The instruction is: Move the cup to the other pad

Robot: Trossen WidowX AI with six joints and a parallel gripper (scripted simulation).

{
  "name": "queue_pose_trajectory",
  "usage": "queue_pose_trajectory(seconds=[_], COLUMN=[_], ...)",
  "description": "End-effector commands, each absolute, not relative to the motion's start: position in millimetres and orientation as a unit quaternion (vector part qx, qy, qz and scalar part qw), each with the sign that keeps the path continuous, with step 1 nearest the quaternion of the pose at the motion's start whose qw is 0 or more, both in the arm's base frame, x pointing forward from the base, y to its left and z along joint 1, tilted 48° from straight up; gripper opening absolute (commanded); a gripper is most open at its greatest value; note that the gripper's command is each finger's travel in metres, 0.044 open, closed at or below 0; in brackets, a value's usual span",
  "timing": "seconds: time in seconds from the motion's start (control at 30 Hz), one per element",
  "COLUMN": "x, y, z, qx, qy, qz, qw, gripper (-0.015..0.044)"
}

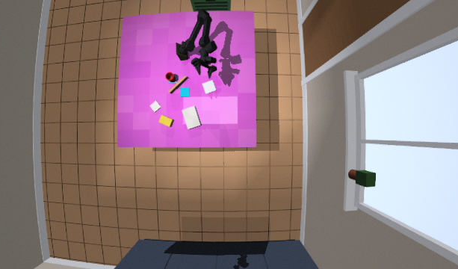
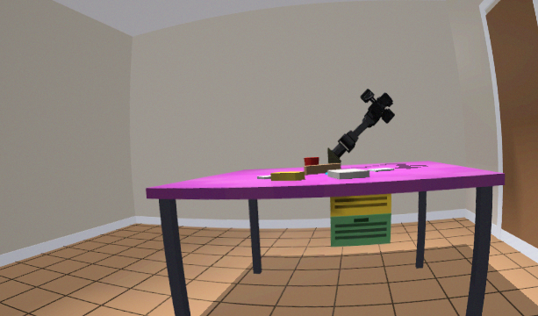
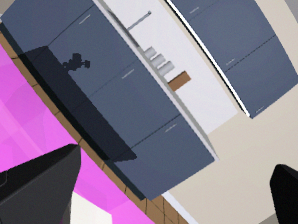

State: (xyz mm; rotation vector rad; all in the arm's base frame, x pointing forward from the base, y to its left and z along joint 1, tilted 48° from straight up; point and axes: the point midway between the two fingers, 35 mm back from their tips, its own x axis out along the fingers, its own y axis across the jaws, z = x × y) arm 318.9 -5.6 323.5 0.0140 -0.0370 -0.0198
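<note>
Red cup on its pad, gripper raised with jaws apart, empty.
Seen from top only: cyan pad; from top and wrist only: dark cabinets.

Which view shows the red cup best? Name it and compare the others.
Top view: the red cup shows its open rim, on its pad. The exterior view shows only its side behind a wooden bar. The wrist view misses it.

Beige walls enclosed a brown tiled floor. A magenta table stood on dark legs. At three o'clock from above, a bright window; at six, dark blue cabinets.
</note>
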Motion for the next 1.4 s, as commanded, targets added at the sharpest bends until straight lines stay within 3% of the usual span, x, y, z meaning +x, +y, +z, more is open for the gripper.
queue_pose_trajectory(seconds=[0.0,0.3,0.5,0.67,0.93,1.37], x=[321,358,324,278,207,202], y=[-7,-68,-111,-122,-102,-101], z=[321,171,70,10,-32,-38], qx=[0.001,-0.216,-0.243,-0.210,-0.086,-0.074], qy=[-0.012,0.305,0.476,0.533,0.447,0.431], qz=[-0.011,0.041,0.169,0.320,0.558,0.572], qw=[1.000,0.927,0.828,0.754,0.694,0.694], gripper=[0.0374,0.0148,0.0148,0.0148,0.0148,0.0148])
